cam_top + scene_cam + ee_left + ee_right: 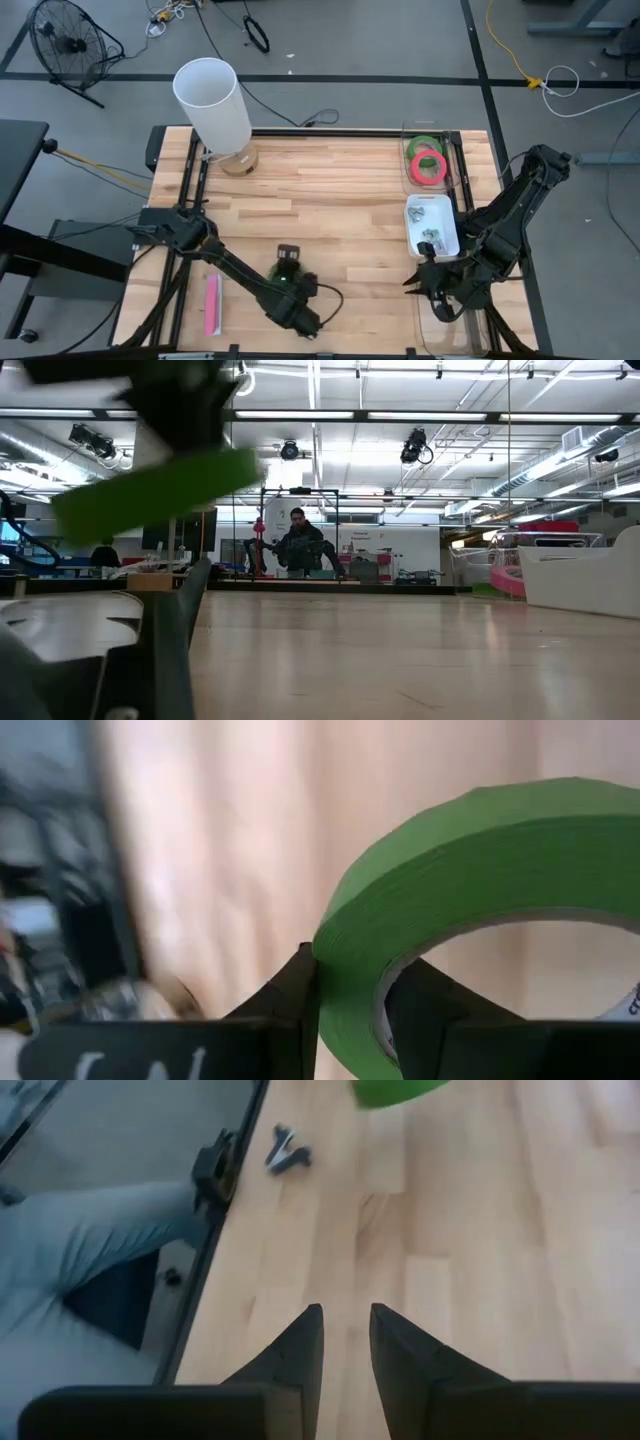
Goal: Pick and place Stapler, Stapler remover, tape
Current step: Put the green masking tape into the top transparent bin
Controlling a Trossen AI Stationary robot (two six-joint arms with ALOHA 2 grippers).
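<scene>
Green tape [470, 870] is sitting pinched by its band between the fingers of my left gripper [352, 1010], lifted above the table's [340, 190] near edge. Such a thin edge-grip is risking a slip. My right gripper [345, 1342] is waiting, nearly closed, empty.
</scene>
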